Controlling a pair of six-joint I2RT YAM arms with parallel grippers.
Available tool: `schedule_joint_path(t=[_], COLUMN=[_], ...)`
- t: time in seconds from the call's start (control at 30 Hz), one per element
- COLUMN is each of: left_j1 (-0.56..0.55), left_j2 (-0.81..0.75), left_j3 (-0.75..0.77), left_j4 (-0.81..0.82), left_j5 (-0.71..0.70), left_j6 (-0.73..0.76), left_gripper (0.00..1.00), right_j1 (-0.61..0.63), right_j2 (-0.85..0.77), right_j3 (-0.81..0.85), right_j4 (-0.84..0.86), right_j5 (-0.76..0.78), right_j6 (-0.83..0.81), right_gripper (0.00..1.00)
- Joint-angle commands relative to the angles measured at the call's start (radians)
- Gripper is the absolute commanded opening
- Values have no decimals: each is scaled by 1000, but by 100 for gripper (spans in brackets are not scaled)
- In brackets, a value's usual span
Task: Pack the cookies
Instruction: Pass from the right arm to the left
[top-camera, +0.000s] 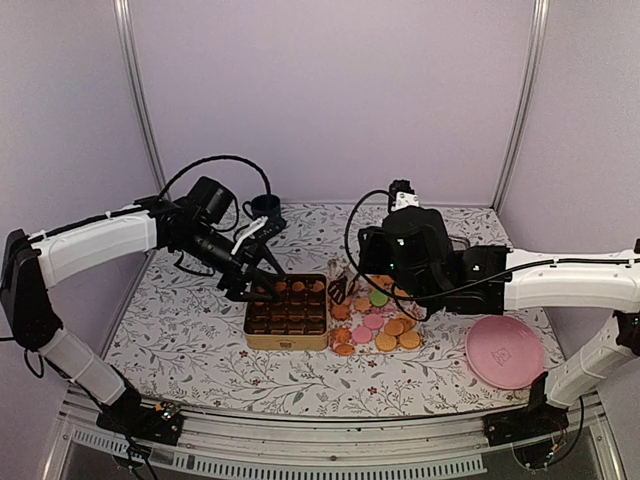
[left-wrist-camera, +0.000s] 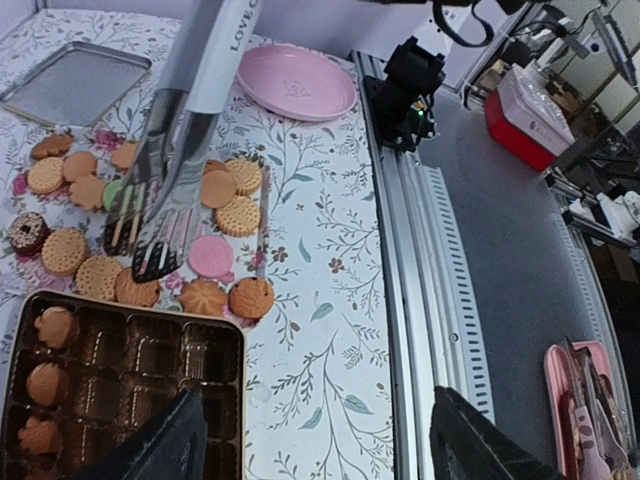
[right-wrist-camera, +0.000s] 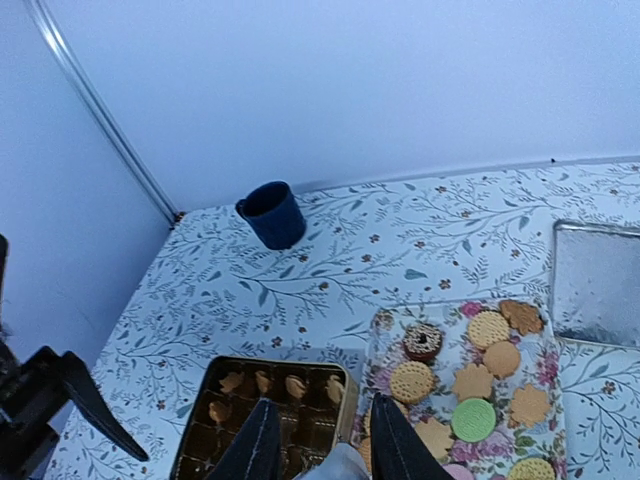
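The cookies (top-camera: 380, 325) lie in a loose heap right of a gold tin (top-camera: 287, 345) with a brown compartment insert. They are mostly golden, with pink, green and one dark one (left-wrist-camera: 27, 231). Several cookies (right-wrist-camera: 270, 383) sit in the tin's far row. My left gripper (top-camera: 272, 285) hovers over the tin's far-left corner, open and empty; the left wrist view shows its gripper (left-wrist-camera: 320, 440) wide apart above the tin's edge (left-wrist-camera: 205, 330). My right gripper (right-wrist-camera: 322, 415) is shut on the pale handle of metal tongs (left-wrist-camera: 175, 180), whose tips hang just over the cookies (left-wrist-camera: 230, 200).
A pink plate (top-camera: 505, 350) lies at the near right. A dark blue cup (top-camera: 265, 207) stands at the back, behind the left arm. A metal tray (right-wrist-camera: 597, 285) sits behind the cookie heap. The table's metal front rail (left-wrist-camera: 400, 260) runs along the near edge.
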Motion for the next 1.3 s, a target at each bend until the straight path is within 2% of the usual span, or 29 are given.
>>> schedule_joint_path(t=[0.0, 0.17, 0.33, 0.67, 0.77, 0.9, 1.0, 1.13, 1.27], left_j1=[-35, -39, -39, -34, -29, -29, -26, -24, -26], left_j2=[80, 120, 110, 117, 95, 45, 8, -8, 29], left_j3=[61, 99, 103, 75, 96, 114, 111, 80, 74], left_j4=[14, 14, -18, -6, -44, -105, -127, -93, -83], left_j5=[93, 127, 141, 45, 38, -10, -66, -100, -87], left_j6=[13, 33, 91, 93, 127, 191, 221, 216, 201], left_gripper=[78, 79, 77, 61, 64, 76, 81, 82, 78], right_j1=[0, -1, -1, -1, -2, -1, -1, -1, -2], right_j2=[-42, -56, -49, -31, -32, -38, -42, -26, -6], right_j3=[-10, -27, -8, 9, 8, -9, -21, -7, 19], right_j4=[265, 358, 369, 400, 379, 353, 353, 362, 368], right_j5=[-155, -298, -365, -465, -461, -444, -447, -477, -499], right_j6=[-152, -198, -222, -255, -256, -256, -252, -251, -254], right_gripper=[29, 29, 29, 28, 28, 28, 28, 28, 29])
